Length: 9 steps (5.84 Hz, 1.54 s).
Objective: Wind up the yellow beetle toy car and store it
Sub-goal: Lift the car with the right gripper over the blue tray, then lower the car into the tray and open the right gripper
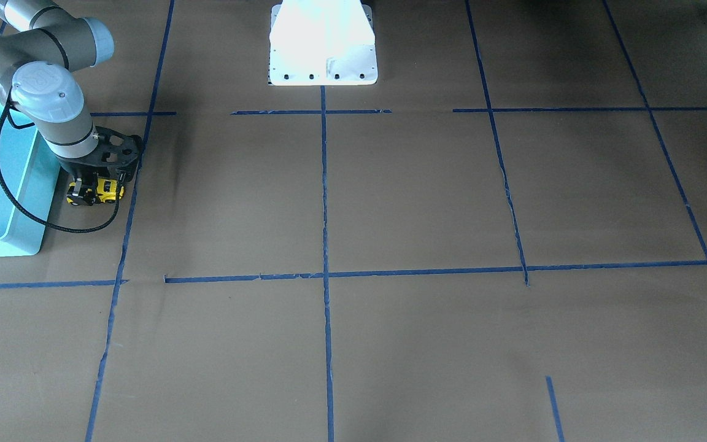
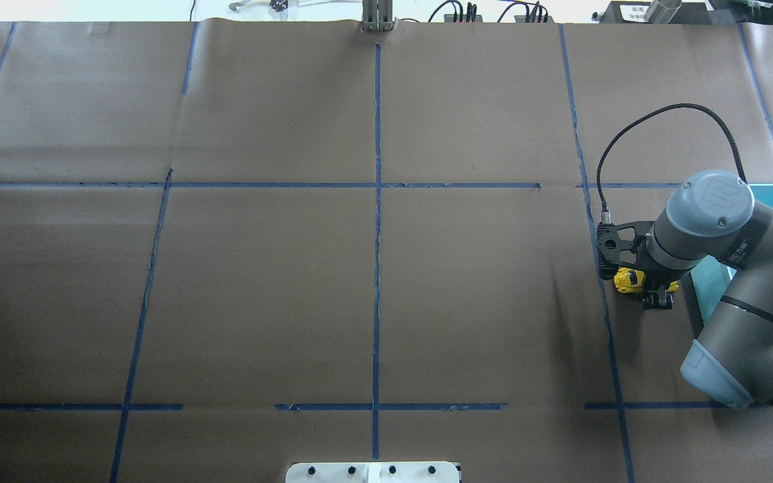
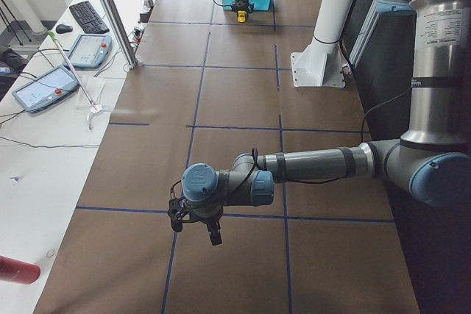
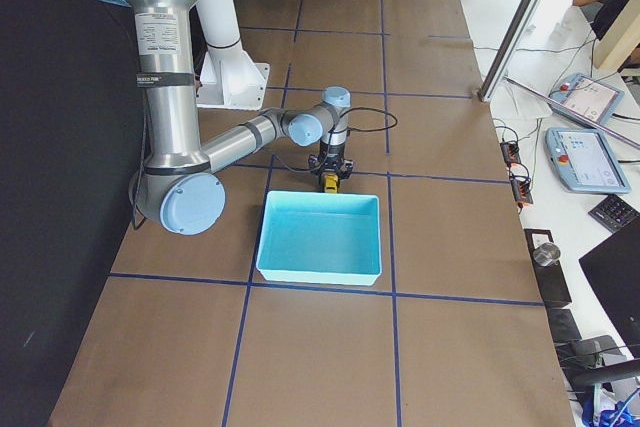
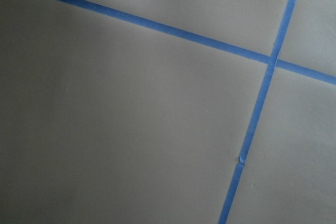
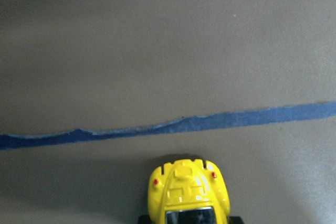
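The yellow beetle toy car (image 1: 108, 191) stands on the counter (image 1: 390, 202) at its right side, just beside the turquoise bin (image 1: 22, 245). The right gripper (image 1: 96, 187) is closing around it. The left gripper (image 3: 207, 232) hangs well apart; I cannot tell its opening.

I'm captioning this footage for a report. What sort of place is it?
Probably a robotics lab or test cell: a robot arm, a blue tape grid on the paper-covered table, and control tablets on a side bench.
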{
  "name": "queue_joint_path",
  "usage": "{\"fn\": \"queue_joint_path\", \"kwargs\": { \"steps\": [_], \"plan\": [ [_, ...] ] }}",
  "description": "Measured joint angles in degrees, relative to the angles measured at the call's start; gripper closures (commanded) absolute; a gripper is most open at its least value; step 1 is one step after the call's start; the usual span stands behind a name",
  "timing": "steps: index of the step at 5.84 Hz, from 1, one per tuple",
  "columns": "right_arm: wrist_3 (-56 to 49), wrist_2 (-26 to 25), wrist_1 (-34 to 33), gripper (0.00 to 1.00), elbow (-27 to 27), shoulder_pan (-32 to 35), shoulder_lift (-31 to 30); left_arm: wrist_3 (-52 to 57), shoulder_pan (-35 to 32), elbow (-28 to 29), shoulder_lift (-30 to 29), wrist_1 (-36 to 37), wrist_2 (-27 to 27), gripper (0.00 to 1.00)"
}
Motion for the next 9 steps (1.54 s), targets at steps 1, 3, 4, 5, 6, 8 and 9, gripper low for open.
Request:
{"fn": "queue_joint_path", "kwargs": {
  "steps": [1,3,4,5,6,8,9],
  "plan": [
    [0.15,0.18,-0.09,1.00,0.95,0.15,0.03,0.00,-0.01,-0.04,-0.04,0.00,-0.04,0.00],
    [0.23,1.24,-4.95,1.00,10.35,3.46,-0.74,0.00,0.05,-0.06,-0.06,0.00,-0.04,0.00],
    [-0.45,2.04,-10.43,1.00,16.58,6.65,-1.76,0.00,0.05,-0.03,-0.05,0.00,0.00,0.00],
    [-3.44,2.83,-13.64,1.00,20.74,10.12,-4.75,0.00,0.06,-0.01,-0.07,0.00,0.02,0.00],
    [-10.00,3.64,-14.56,1.00,22.45,13.90,-9.10,0.00,0.06,-0.01,-0.09,0.00,0.02,0.00],
    [-20.69,3.99,-13.36,1.00,19.47,17.94,-15.07,0.00,0.06,-0.01,-0.09,0.00,0.02,0.00],
    [-22.84,4.11,-9.32,1.00,14.61,18.27,-16.43,0.00,0.06,-0.01,-0.09,0.00,0.02,0.00]
  ]
}}
